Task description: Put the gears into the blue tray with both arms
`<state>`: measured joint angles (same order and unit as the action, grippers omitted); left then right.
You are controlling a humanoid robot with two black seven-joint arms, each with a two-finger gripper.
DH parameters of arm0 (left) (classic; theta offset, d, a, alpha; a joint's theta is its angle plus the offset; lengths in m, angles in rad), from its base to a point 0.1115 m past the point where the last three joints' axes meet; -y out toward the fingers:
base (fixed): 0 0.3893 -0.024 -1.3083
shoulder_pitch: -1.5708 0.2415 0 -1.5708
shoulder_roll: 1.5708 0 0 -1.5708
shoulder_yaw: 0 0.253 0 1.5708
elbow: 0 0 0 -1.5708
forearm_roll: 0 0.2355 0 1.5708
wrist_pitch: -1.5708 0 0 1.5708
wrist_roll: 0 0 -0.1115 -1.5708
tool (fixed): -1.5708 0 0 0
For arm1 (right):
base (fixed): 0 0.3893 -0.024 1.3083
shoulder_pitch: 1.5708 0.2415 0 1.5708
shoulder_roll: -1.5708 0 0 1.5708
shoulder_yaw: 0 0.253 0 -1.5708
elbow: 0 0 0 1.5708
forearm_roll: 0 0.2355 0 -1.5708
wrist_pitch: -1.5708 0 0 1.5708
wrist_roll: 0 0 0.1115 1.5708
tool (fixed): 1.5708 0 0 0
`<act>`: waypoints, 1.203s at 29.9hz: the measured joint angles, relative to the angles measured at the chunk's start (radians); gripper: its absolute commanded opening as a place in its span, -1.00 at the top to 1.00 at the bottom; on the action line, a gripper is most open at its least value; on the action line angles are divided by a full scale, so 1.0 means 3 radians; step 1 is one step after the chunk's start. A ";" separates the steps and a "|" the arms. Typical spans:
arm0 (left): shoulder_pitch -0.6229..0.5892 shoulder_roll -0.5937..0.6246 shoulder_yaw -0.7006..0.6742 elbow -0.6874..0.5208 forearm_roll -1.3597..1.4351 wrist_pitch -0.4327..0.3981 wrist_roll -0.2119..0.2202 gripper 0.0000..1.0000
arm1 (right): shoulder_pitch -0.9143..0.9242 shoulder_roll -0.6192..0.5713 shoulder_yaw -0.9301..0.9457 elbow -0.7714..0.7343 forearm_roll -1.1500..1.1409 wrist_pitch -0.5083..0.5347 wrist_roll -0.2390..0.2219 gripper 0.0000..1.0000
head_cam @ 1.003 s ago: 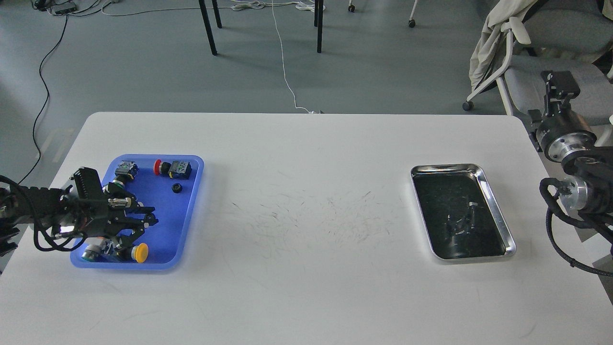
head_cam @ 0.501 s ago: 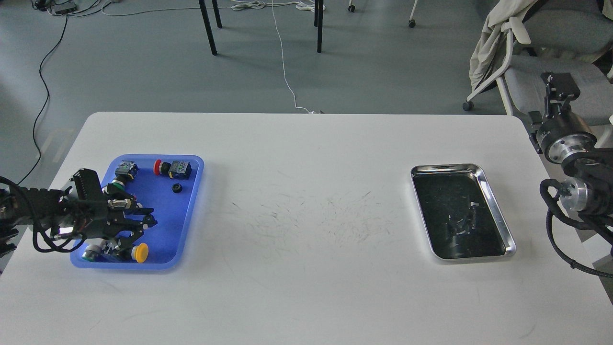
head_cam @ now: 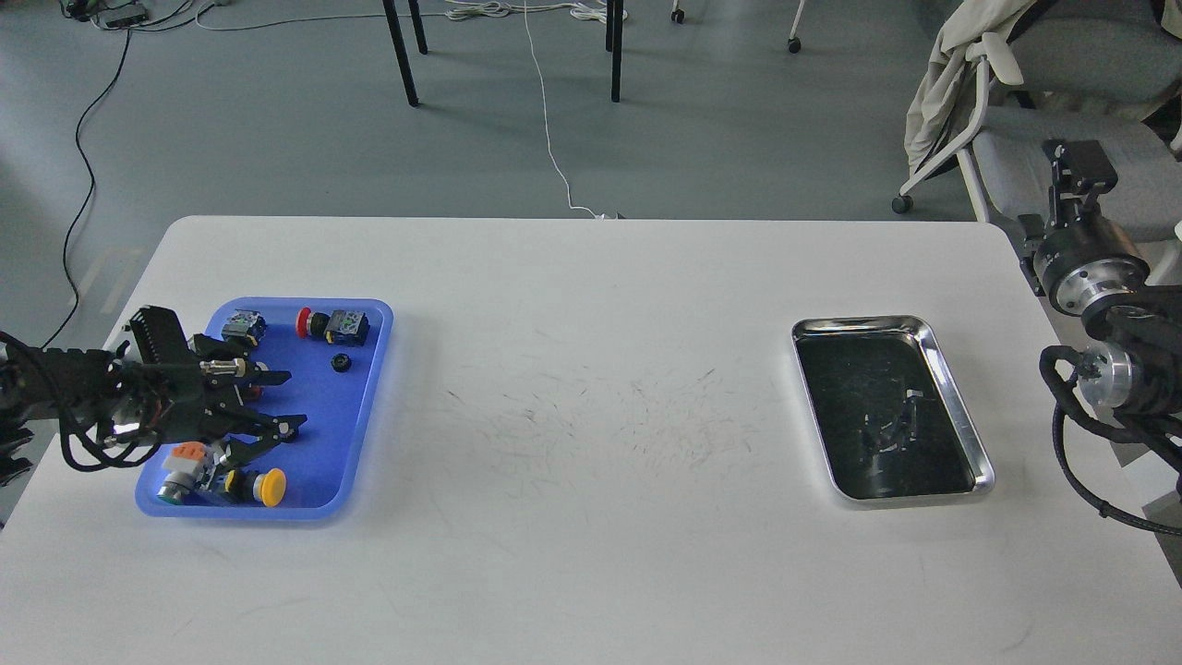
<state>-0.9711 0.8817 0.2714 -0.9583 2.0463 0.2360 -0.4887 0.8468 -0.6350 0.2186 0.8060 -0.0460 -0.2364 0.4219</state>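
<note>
Hovering over the blue tray point(head_cam: 369, 406), the left end effector point(head_cam: 288, 402) gapes wide, empty; two gears lie inside.

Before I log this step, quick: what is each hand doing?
Left hand: open above the blue tray, holding nothing.
Right hand: off the table's right edge, seen end-on; cannot be told.

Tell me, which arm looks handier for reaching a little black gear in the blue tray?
Probably the left. The left gripper hovers over the blue tray, close to the gears. The right gripper sits off the table's far right edge.
</note>
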 measured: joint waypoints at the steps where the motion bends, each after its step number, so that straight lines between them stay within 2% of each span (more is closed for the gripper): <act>1: -0.0029 0.0029 -0.0015 0.0003 -0.0119 -0.0005 0.0000 -0.46 | 0.0002 0.0000 0.0001 -0.0001 0.0000 -0.0003 0.0000 -0.93; 8: -0.0388 0.0110 -0.0056 0.0027 -0.1022 -0.0048 0.0000 -0.59 | 0.0023 0.0000 0.0012 0.0012 0.0000 -0.0003 0.0000 -0.97; 13: -0.0567 0.0078 -0.0152 0.0146 -0.1664 -0.0244 0.0000 -0.74 | 0.0017 0.0000 0.0009 0.0078 0.0000 0.0001 0.0000 -0.97; 24: -0.0558 0.0046 -0.0793 0.0209 -0.3001 -0.0559 0.0001 -0.86 | 0.0019 -0.0014 0.0015 0.0235 0.0004 -0.0002 0.0000 -0.97; 36: -0.0422 -0.0003 -0.0986 0.0497 -0.4902 -0.0601 0.0001 -0.95 | 0.0007 -0.0059 0.0054 0.0501 0.0005 -0.0148 -0.0002 -0.97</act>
<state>-1.0977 0.8807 -0.0243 -0.8094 0.5756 0.0557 -0.4884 0.8491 -0.6529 0.2346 0.9562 -0.0444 -0.2809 0.4213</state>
